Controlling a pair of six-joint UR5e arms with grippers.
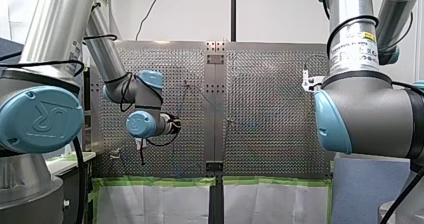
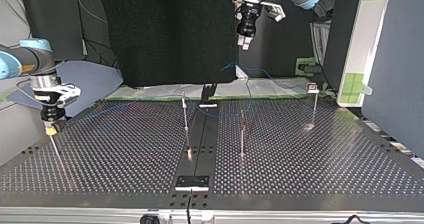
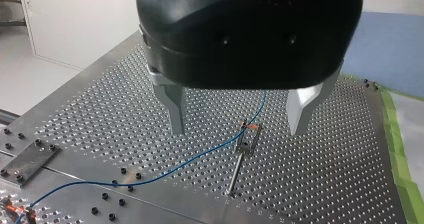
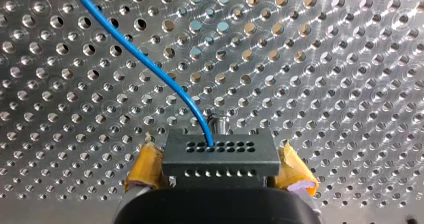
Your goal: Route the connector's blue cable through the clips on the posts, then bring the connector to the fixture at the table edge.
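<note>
Bright, even room light washes the perforated surface in my right wrist view, every hole rim glinting. In the top view glare pools at the feet of the posts before a black backdrop; my left gripper carries a faint sheen on its dark housing.

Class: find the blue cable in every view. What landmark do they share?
Front view: blue cable faint, mid-table.
Top view: faint, from my right pincer towards the middle.
Left wrist view: through a post's clip below my left pincer, open.
Right wrist view: entering the connector my right pincer grips.
Shared: the perforated table.
</note>
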